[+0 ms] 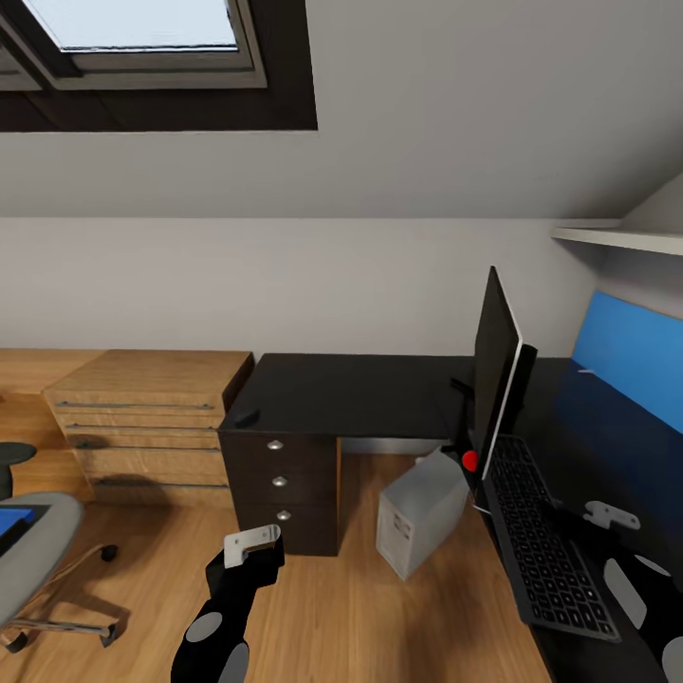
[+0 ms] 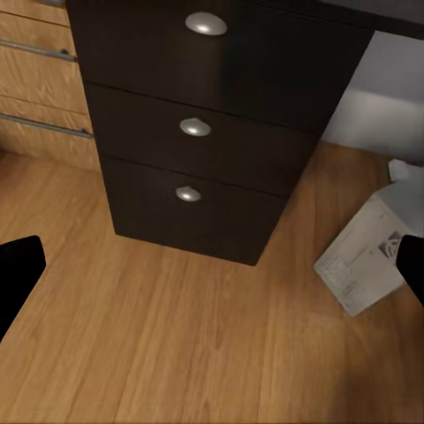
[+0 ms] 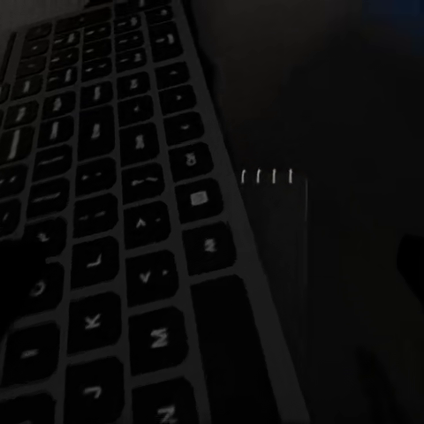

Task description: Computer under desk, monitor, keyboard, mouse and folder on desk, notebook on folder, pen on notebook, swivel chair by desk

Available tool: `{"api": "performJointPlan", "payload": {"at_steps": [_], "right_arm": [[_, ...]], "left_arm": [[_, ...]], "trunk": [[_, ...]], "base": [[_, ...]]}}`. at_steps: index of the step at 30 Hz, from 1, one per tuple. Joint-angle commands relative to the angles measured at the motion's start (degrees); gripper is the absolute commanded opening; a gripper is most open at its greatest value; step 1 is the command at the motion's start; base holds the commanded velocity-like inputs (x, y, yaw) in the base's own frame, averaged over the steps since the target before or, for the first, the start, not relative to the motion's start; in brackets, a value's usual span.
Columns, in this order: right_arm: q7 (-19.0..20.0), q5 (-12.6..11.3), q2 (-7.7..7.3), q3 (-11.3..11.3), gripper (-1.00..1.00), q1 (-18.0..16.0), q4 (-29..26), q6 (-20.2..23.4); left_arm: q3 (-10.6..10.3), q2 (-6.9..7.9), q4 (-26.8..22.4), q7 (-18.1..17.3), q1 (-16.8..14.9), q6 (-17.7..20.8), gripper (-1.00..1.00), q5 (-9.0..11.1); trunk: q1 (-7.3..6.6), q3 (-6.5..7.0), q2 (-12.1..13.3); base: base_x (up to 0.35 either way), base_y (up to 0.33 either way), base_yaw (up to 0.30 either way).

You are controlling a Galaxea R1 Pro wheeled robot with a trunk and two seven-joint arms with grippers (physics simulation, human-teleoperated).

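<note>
The monitor (image 1: 497, 379) stands edge-on on the black desk (image 1: 351, 391), with the keyboard (image 1: 545, 541) lying in front of it. A small black mouse (image 1: 247, 415) rests on the desk's left corner. The computer (image 1: 422, 510) leans tilted on the floor under the desk. At far left the swivel chair (image 1: 43, 545) carries the blue folder (image 1: 13, 527). A thin pale sliver, likely the pen (image 1: 587, 371), lies by the blue panel; the dark notebook lies beside the keyboard. My left gripper (image 1: 252, 544) hangs open before the drawer unit (image 2: 199, 132). My right gripper (image 1: 612, 516) hovers open over the keyboard (image 3: 115, 230).
Light oak drawers (image 1: 142, 417) stand left of the dark drawer unit (image 1: 280, 484). A blue back panel (image 1: 626, 351) and a white shelf (image 1: 617, 235) line the right wall. Wood floor (image 2: 177, 336) stretches between the chair and the desk. The computer (image 2: 371, 256) lies near the drawer unit.
</note>
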Motion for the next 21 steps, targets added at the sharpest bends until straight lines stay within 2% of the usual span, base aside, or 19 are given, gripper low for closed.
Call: {"api": "performJointPlan", "payload": {"at_steps": [1,21], "right_arm": [[0.37,-0.47,0.0,-0.24,1.0,-0.04,0.0,0.19],[0.75,-0.42,-0.03,-0.28,1.0,-0.04,0.0,0.15]], "left_arm": [[-0.09,0.01,-0.07,0.49,-0.05,0.15,1.0,0.51],[-0.09,0.01,0.36,0.51,-0.05,0.15,1.0,0.51]], "trunk": [[0.01,-0.06,-0.04],[0.01,-0.06,-0.04]], "base": [[0.06,0.0,0.0],[0.162,0.0,0.0]]}}
